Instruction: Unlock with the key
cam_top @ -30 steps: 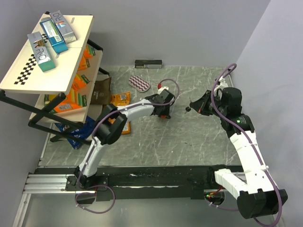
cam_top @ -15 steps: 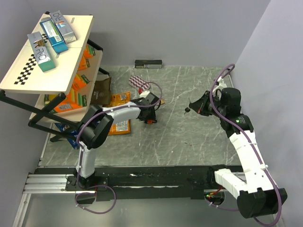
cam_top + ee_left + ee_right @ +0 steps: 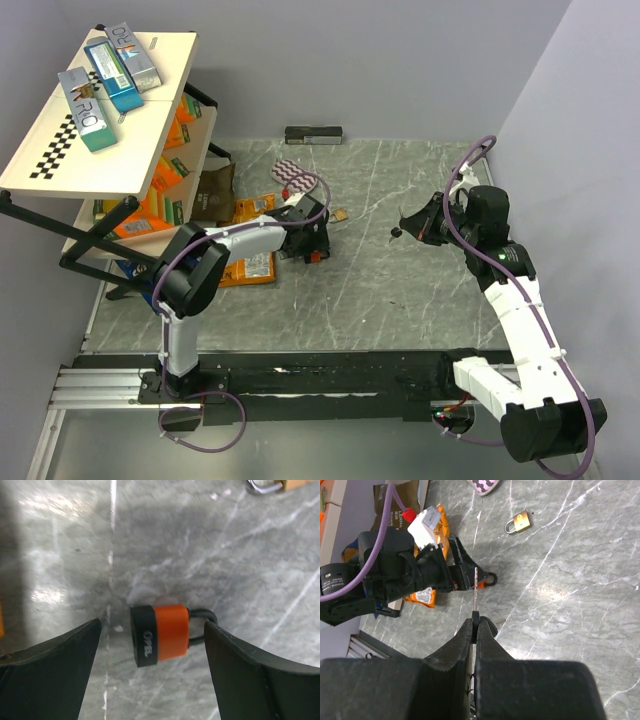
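While the left hand stands spread around the orange padlock lying on the desk, the right hand pinches the key, blade pointing ahead of its fingertips. The step looks like the approach; next, the lock needs steadying and the blade aligning.

Slim dark key between right jaws
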Tool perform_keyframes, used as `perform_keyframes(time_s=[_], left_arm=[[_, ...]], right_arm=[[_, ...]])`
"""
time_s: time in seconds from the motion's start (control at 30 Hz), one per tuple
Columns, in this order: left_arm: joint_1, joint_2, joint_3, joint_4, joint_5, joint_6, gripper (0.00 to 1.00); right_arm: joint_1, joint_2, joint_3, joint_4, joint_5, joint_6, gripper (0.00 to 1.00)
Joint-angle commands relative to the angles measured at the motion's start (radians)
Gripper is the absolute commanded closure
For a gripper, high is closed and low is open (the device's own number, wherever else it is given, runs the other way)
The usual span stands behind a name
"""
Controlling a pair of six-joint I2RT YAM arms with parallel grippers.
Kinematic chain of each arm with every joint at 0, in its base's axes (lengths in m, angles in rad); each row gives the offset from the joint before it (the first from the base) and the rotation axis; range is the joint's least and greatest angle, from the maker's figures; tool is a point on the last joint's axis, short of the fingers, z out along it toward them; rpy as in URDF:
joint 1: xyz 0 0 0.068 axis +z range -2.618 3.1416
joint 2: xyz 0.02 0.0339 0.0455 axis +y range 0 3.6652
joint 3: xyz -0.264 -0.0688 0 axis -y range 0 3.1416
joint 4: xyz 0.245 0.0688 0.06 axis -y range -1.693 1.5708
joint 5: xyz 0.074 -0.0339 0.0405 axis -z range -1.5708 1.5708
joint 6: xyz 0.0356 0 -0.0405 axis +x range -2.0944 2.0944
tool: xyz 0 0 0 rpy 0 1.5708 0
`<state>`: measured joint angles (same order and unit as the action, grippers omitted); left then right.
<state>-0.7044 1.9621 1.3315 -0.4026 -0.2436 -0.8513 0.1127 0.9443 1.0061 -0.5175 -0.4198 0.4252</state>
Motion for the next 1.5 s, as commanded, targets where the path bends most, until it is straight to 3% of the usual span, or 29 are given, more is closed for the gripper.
perform_keyframes(time_s=[0.0,0.5,0.77,0.97,1.13,1.47], left_arm=[[-0.003,0.006,-0.02,-0.041,0.148,-0.035,0.1],[-0.053,0.09,0.164,-0.11,0.314,0.0,0.09],[-0.053,-0.052,0.114,-0.013,0.386,0.093,0.07],[0.022,-0.154,0.003,0.117,0.464,0.094,0.05],[0.019,-0.072,0.101,-0.034,0.418,0.159,0.07],[0.013,0.03,0.167,-0.126,0.457,0.212,0.07]], right_arm=[[0.001,-0.018,-0.006,0.027,0.006,-0.011,1.0],[-0.001,0.01,0.012,0.016,0.013,-0.023,1.0],[-0.001,0.024,0.014,0.011,0.027,-0.029,1.0],[-0.001,0.027,0.022,0.013,0.044,-0.023,1.0],[0.001,0.042,0.046,0.002,0.042,-0.025,1.0],[0.002,0.039,0.042,-0.006,0.046,-0.011,1.0]])
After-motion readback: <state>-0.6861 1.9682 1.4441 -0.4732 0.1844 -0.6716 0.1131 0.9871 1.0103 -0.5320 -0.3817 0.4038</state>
